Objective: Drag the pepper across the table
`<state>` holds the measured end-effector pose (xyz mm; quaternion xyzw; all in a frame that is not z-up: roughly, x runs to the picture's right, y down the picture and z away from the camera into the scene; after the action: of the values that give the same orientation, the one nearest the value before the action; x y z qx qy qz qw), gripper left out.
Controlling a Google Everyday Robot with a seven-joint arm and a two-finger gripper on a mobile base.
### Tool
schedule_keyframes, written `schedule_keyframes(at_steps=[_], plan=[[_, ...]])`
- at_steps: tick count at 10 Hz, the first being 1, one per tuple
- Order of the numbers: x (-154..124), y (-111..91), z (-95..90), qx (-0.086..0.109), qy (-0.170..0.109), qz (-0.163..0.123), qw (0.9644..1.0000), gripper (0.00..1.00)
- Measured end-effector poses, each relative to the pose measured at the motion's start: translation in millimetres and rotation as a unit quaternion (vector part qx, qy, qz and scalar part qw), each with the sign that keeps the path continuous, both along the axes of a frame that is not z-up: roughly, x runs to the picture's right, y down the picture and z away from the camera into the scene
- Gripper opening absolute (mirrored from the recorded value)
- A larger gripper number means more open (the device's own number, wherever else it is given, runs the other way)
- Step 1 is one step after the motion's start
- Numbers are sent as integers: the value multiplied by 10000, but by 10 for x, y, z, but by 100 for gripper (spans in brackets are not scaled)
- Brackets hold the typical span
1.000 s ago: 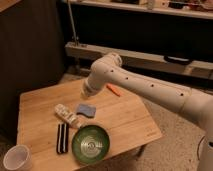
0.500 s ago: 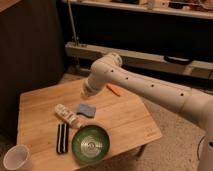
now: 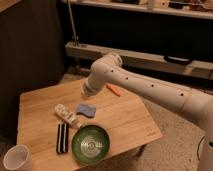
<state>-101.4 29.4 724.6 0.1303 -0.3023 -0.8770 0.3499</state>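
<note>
The pepper is a small slim orange-red piece lying near the far edge of the light-wood table. My white arm reaches in from the right, bends at the elbow and points down over the far middle of the table. The gripper is at the arm's lower end, just left of the pepper and apart from it, above the tabletop.
A blue sponge lies below the gripper. A small white bottle lies on its side next to it. A black bar-shaped object and a green bowl sit near the front edge. A white cup stands at the front left.
</note>
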Motion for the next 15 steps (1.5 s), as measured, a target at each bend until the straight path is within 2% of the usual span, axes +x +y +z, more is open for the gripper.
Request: schedule_keyframes(at_steps=[5,7,9,11,12,13,14,15], plan=[[1,-4,3,5,4,-1,10000,12],[48,-46,35,88,147,56,9998,12],[198,-228,202,288,363,192,9987,12],[422,-490,462,472,516,299,9971,12],[422,-490,462,472,516,299,9971,12],[861,-903,971,497,726,558,9946,12],[945,-948,1056,466,762,609,9941,12],[954,-965,1067,464,764,623,9941,12]])
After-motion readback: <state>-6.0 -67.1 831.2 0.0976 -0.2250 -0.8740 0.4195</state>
